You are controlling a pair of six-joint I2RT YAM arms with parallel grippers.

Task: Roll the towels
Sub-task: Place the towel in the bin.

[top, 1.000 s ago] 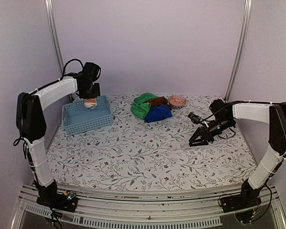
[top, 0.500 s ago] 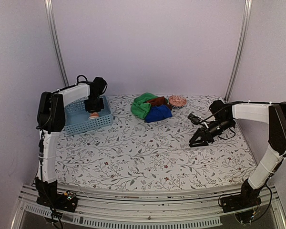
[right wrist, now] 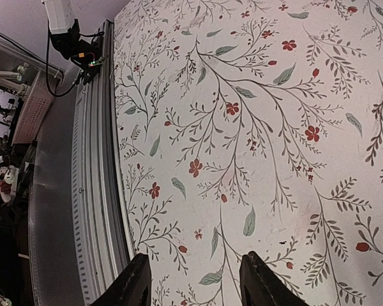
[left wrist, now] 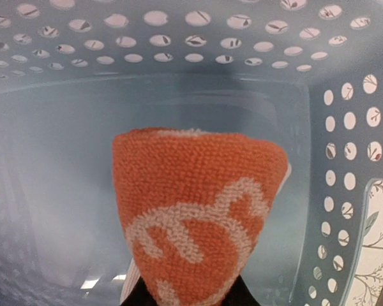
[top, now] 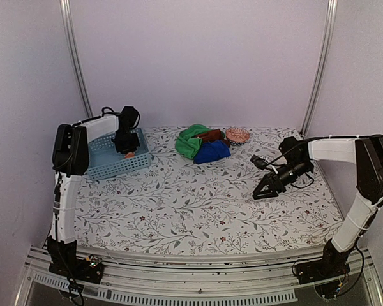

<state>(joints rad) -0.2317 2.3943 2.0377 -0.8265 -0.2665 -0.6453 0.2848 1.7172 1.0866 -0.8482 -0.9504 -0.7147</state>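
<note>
Orange towel with cream pattern (left wrist: 198, 223) is rolled into a tight bundle and pinched by the left gripper (left wrist: 188, 298). Only the dark finger bases show at the bottom of the left wrist view, one on each side of the roll. Roll sits inside the light blue slotted plastic basket (left wrist: 345, 191), patterned side to the camera, with the perforated walls around it. Can't tell whether it touches the basket floor.

Top view: left gripper (top: 127, 150) points down into the basket (top: 112, 167) at its right end, with a bit of orange towel (top: 129, 155) showing under it. Basket is at the far left of the floral-print table (top: 179, 204).

Other three towels are in a loose, unrolled heap at far centre, all touching:
- green towel (top: 190, 141) on the left
- deep blue towel (top: 210, 153) at front right
- rust-brown towel (top: 210, 134) behind, partly covered

Small patterned bowl (top: 237, 134) is just right of the heap.

Right gripper (top: 262, 191) is low over the table on the right, well apart from the towels. Right wrist view: right gripper (right wrist: 195, 280) has its fingers spread, nothing between them, just floral surface (right wrist: 274, 127) below. The tips don't touch the table.
</note>
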